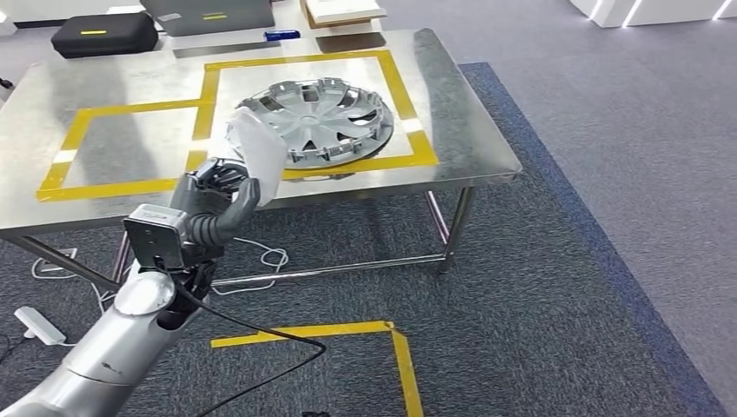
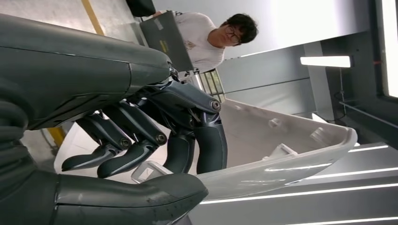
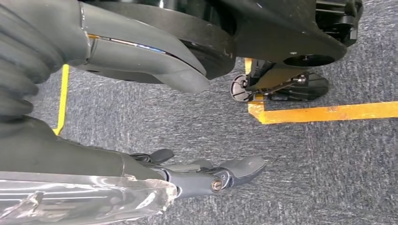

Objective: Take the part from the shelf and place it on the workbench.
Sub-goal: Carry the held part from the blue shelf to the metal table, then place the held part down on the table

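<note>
1 left robot hand (image 1: 228,193) grips a curved white plastic part (image 1: 259,153) between thumb and curled fingers (image 2: 141,140), at the steel table's (image 1: 130,143) front edge. Right robot hand (image 3: 206,176) hangs empty, fingers loosely apart.

Bench room — left square open, right square taken

The hubcap (image 1: 326,122) fills the right taped square on the bench (image 1: 452,113); the left taped square (image 1: 130,148) beside it lies bare. The left hand (image 1: 222,187), holding the white part (image 1: 259,156) at the near edge, stands between both squares. Along the far edge sit a black case (image 1: 104,35), a box (image 1: 343,10) and a laptop (image 1: 209,13) — well apart from the squares.
</note>
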Controlling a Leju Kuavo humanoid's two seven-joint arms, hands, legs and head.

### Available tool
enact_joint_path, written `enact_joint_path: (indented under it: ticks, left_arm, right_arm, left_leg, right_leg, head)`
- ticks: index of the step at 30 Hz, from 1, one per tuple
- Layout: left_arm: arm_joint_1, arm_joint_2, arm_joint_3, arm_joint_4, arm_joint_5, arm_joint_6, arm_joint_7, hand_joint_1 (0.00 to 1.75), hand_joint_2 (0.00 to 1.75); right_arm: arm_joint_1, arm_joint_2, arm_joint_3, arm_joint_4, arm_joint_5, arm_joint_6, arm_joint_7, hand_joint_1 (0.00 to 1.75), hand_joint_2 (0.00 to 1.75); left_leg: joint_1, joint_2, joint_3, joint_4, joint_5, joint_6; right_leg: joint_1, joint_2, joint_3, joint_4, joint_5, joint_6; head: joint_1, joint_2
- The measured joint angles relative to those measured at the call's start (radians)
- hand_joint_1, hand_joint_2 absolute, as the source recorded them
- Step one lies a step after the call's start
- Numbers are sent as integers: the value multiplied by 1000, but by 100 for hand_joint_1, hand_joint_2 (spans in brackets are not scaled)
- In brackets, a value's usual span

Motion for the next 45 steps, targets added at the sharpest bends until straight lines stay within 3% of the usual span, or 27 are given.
enact_joint_path:
  ticks: [2,3,8,10,12,13,14,16,18,19,22,24,25,27,28,29,30,32,33,35,38,40,42,43,44,45]
  left_arm:
    - [-1,2,2,0,0,0,0,175,175]
    - [-2,2,2,0,0,0,0,175,175]
    - [-2,2,3,-1,-3,0,-2,175,175]
    - [-4,2,3,-1,-3,0,-2,175,175]
    - [-3,1,3,-1,-3,0,-3,175,175]
    - [-1,1,3,-1,-3,0,-3,175,175]
    - [0,1,2,-1,-3,0,-3,175,175]
    - [0,1,2,-1,-3,0,-3,175,175]
    - [-1,1,2,-1,-3,0,-3,175,175]
    - [-1,2,2,-1,-3,0,-3,175,175]
    - [-1,2,3,-1,-5,0,-3,175,175]
    - [-4,2,3,-2,-6,0,-3,175,175]
    - [-4,3,3,-3,-6,0,-3,175,175]
    - [-1,4,4,-3,-6,0,-4,175,175]
    - [2,4,4,-3,-6,0,-4,175,175]
    - [4,5,4,-3,-6,0,-4,175,175]
    - [5,5,4,-3,-5,0,-3,175,175]
    - [5,5,4,-2,-5,1,-3,175,175]
    - [5,5,4,-2,-4,1,-4,175,175]
    - [4,5,3,-1,-4,1,-4,175,175]
    - [3,4,3,-1,-3,1,-4,175,175]
    - [0,3,3,-1,-3,2,-4,175,175]
    - [-1,2,3,-1,-3,1,-4,175,175]
    - [1,1,3,-1,-3,1,-4,175,175]
    - [2,1,3,-1,-3,1,-4,175,175]
    - [2,1,3,-1,-3,1,-4,175,175]
  right_arm:
    - [0,0,1,1,0,3,-2,0,175]
    - [-1,0,1,2,1,5,-2,0,175]
    - [-3,0,4,3,2,10,-6,0,175]
    - [-5,-1,5,4,2,11,-8,0,175]
    - [-11,-1,6,4,1,11,-11,0,175]
    - [-14,-1,6,4,1,11,-12,0,175]
    - [-16,-1,6,4,1,11,-12,0,175]
    - [-15,-1,7,4,2,12,-10,0,175]
    - [-11,-1,7,6,4,13,-8,0,175]
    - [-9,-1,7,7,4,14,-7,0,175]
    - [-5,-1,7,9,4,15,-8,0,175]
    - [-5,-1,8,10,5,16,-8,0,175]
    - [-5,-1,8,10,6,17,-9,0,175]
    - [-4,-1,10,12,10,20,-11,0,175]
    - [-3,-1,12,13,11,22,-12,0,175]
    - [-2,-1,14,13,13,23,-12,0,175]
    - [-2,-1,15,14,15,25,-13,0,175]
    - [1,-1,18,16,17,27,-14,0,175]
    - [2,-1,20,17,17,28,-14,0,175]
    - [3,-2,23,18,18,28,-14,0,175]
    - [2,-2,25,19,18,28,-15,0,175]
    - [2,-2,26,19,18,29,-15,0,175]
    - [1,-2,26,19,18,29,-17,0,175]
    - [-2,-3,26,19,17,30,-18,0,175]
    - [-5,-3,26,19,17,31,-19,0,175]
    - [-7,-3,26,19,17,33,-20,0,175]
  left_leg:
    - [-3,-3,56,-128,66,12]
    - [-4,-5,76,-172,76,16]
    - [0,-6,98,-217,67,32]
    - [3,-5,106,-221,66,40]
    - [3,-4,108,-221,61,44]
    - [2,-4,110,-220,59,44]
    - [2,-4,114,-220,56,44]
    - [2,-5,125,-220,48,40]
    - [-1,-7,130,-218,39,32]
    - [-3,-7,129,-218,36,27]
    - [-3,-5,129,-216,28,11]
    - [-2,-5,119,-180,8,1]
    - [0,-6,96,-133,-12,-4]
    - [2,-6,22,-4,-58,-9]
    - [3,-6,-11,43,-64,-11]
    - [3,-6,-31,59,-50,-11]
    - [3,-6,-34,37,-13,-10]
    - [2,-7,-1,-71,80,-5]
    - [1,-7,20,-123,108,0]
    - [-3,-10,42,-172,104,10]
    - [0,-11,52,-190,87,25]
    - [4,-10,62,-195,81,36]
    - [4,-10,65,-195,76,43]
    - [3,-11,66,-195,74,44]
    - [3,-12,67,-195,72,43]
    - [3,-15,71,-195,70,42]
  right_leg:
    - [3,4,8,1,-6,4]
    - [5,4,8,2,-9,8]
    - [6,1,-1,14,-25,33]
    - [4,-4,-45,103,-69,42]
    - [2,-6,-118,238,-119,49]
    - [1,-7,-141,275,-122,52]
    - [1,-7,-145,274,-105,52]
    - [2,-9,-99,164,-27,47]
    - [5,-14,-41,44,16,39]
    - [6,-16,-26,12,17,34]
    - [6,-12,-13,-4,2,19]
    - [2,-11,4,-11,-3,8]
    - [1,-11,13,-14,-6,3]
    - [1,-11,28,-14,-16,-4]
    - [1,-9,36,-14,-21,-4]
    - [1,-6,44,-13,-28,-4]
    - [1,-4,55,-13,-36,-2]
    - [1,0,76,-14,-55,4]
    - [3,1,85,-12,-65,10]
    - [5,1,88,-10,-78,21]
    - [5,-2,85,-7,-92,35]
    - [3,-5,48,66,-128,44]
    - [1,-7,-34,207,-176,51]
    - [0,-7,-74,264,-186,53]
    - [0,-7,-98,286,-176,54]
    - [0,-7,-103,270,-145,53]
  head:
    - [1,0]
    - [0,0]
    - [4,0]
    - [9,0]
    - [11,0]
    - [11,0]
    - [12,0]
    - [12,0]
    - [12,0]
    - [11,0]
    - [7,0]
    - [2,0]
    - [0,0]
    - [-4,0]
    - [-4,0]
    - [-4,0]
    - [-4,0]
    - [-4,0]
    - [-5,0]
    - [-4,0]
    - [-6,0]
    - [-4,0]
    - [-2,0]
    - [-2,0]
    - [-2,0]
    - [-2,0]
